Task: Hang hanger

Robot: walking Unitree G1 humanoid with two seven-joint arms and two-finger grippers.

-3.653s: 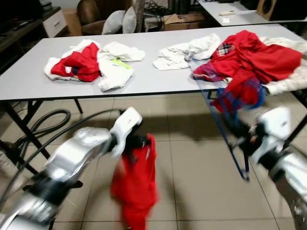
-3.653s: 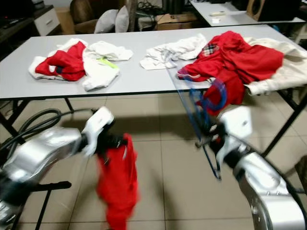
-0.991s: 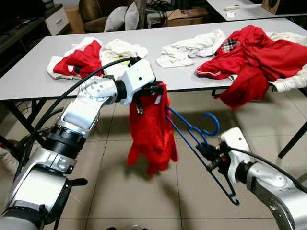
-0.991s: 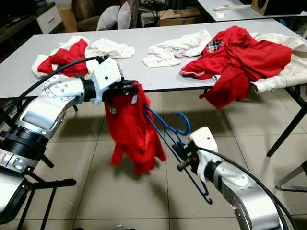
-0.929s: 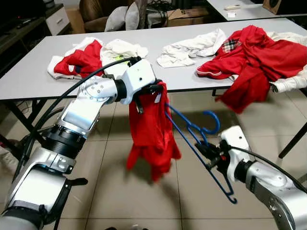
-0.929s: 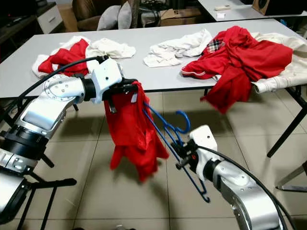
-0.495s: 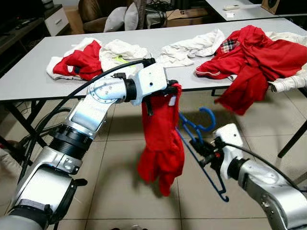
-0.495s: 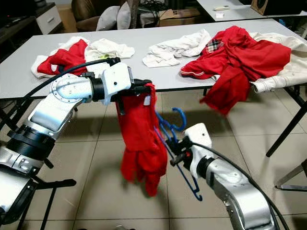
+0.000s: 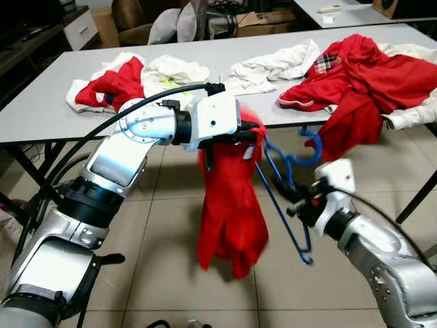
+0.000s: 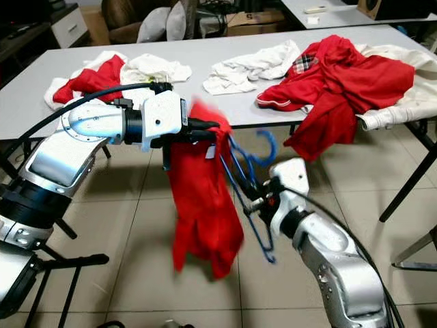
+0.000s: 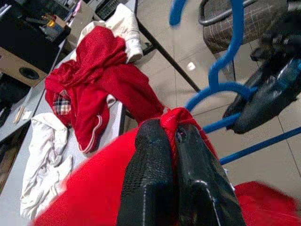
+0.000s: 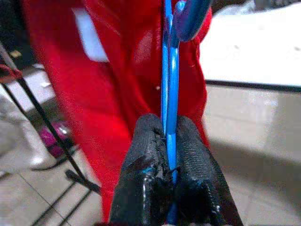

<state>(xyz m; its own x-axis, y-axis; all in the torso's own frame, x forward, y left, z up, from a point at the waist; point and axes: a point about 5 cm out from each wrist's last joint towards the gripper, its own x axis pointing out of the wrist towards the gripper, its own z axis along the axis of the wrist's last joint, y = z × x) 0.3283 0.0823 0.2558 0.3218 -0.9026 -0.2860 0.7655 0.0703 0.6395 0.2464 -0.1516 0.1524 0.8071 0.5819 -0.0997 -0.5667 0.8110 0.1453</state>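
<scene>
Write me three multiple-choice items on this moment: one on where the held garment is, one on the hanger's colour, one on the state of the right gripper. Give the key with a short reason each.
1. Where is the red garment that the left gripper holds?
A. Spread flat on the table
B. Hanging in the air in front of the table, above the floor
C. Lying on the floor tiles

2. What colour is the hanger?
A. Blue
B. White
C. Black

3. What is the state of the right gripper?
A. Open and holding nothing
B. Shut on a white shirt
C. Shut on the hanger's wire

Key:
1 B: in the eye views the cloth drapes down from the left gripper, its hem clear of the tiles.
2 A: its hook and wire are blue in every view.
3 C: the right wrist view shows both fingers pressed on the blue wire.
</scene>
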